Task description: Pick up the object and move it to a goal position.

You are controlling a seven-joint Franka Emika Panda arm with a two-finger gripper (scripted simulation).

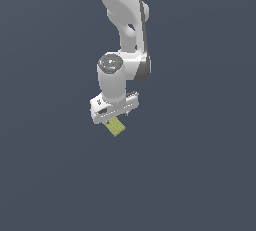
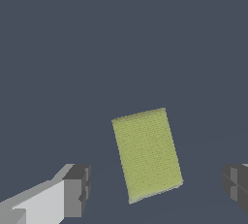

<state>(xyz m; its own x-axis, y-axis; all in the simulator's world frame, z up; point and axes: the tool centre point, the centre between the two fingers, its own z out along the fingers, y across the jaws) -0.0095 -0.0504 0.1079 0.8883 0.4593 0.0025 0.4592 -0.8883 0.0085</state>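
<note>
The object (image 2: 147, 154) is a small flat yellow-green block with a faint grid texture. In the wrist view it sits in the wide gap between my two dark fingertips (image 2: 77, 189) and touches neither. My gripper (image 2: 157, 189) stands open around it. In the exterior view the object (image 1: 115, 126) pokes out, turned at an angle, just under the white hand of the gripper (image 1: 116, 119), which points straight down. That view does not show whether the block rests on the ground.
A plain dark blue-grey surface (image 1: 200, 175) fills both views. The white arm (image 1: 122, 25) comes down from the top of the exterior view.
</note>
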